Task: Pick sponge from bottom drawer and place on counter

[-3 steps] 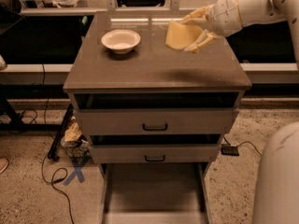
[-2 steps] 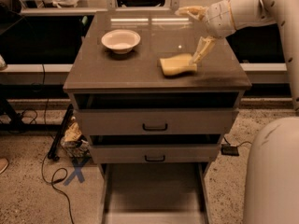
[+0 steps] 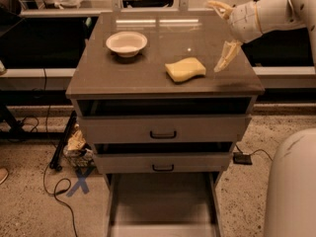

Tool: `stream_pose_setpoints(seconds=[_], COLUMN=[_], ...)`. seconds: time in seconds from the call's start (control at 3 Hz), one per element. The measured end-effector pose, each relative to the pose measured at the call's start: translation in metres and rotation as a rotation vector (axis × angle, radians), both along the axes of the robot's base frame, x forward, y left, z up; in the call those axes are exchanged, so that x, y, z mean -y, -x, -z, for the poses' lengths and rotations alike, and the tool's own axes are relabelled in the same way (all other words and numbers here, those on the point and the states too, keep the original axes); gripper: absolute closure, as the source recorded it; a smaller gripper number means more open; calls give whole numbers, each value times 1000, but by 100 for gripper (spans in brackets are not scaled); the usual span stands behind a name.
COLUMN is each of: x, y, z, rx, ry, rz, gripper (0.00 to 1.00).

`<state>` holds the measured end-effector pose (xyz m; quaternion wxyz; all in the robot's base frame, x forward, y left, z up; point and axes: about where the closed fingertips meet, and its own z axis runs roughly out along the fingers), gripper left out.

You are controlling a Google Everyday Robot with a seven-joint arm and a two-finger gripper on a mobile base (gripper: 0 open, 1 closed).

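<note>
Reaching in from right above glossy counter: gripper, 2 pale fingers spread wide. Just left, apart from it, soft wavy-edged yellow sponge lying flat.

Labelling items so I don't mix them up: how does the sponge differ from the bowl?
The sponge is a yellow wavy-edged block; the bowl is cream and round. The sponge is smaller than the bowl. The sponge lies nearer the front, close to the open gripper hovering over the right side of the counter; the bowl sits further back on the left. Both rest on the counter.
</note>
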<state>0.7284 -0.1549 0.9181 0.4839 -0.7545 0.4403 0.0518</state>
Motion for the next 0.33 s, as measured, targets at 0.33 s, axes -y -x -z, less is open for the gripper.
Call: stream_pose_setpoints(seconds=[0.33], x=[63], y=[8], z=[-12], rx=[46], ry=[7], rz=[137], gripper=[0])
